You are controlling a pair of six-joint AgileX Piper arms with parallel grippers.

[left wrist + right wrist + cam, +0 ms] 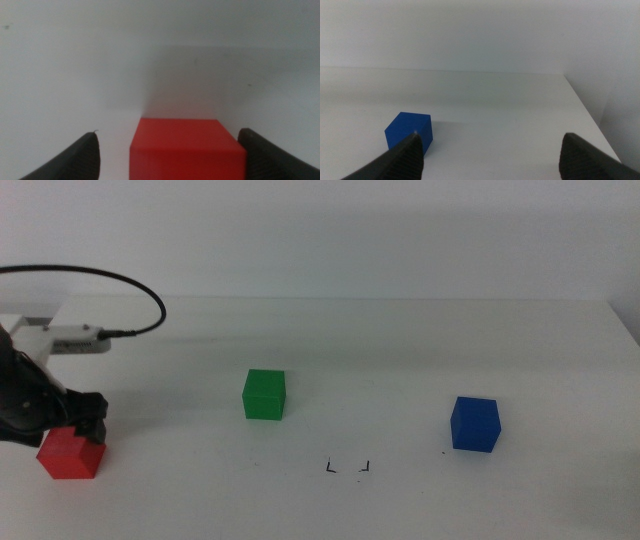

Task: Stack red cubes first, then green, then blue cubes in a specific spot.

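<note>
Overhead view and right wrist share blue cube (474, 424).

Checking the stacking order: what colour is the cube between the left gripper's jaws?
Red cube, clearest in the left wrist view.

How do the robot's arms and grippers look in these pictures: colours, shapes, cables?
In the middle view the left arm is black and bulky, with a white block on top and a thin black cable looping from it. The left gripper has two dark, wedge-shaped jaws with a fine ribbed texture. The right gripper has the same dark textured jaws; its arm is not visible.
</note>
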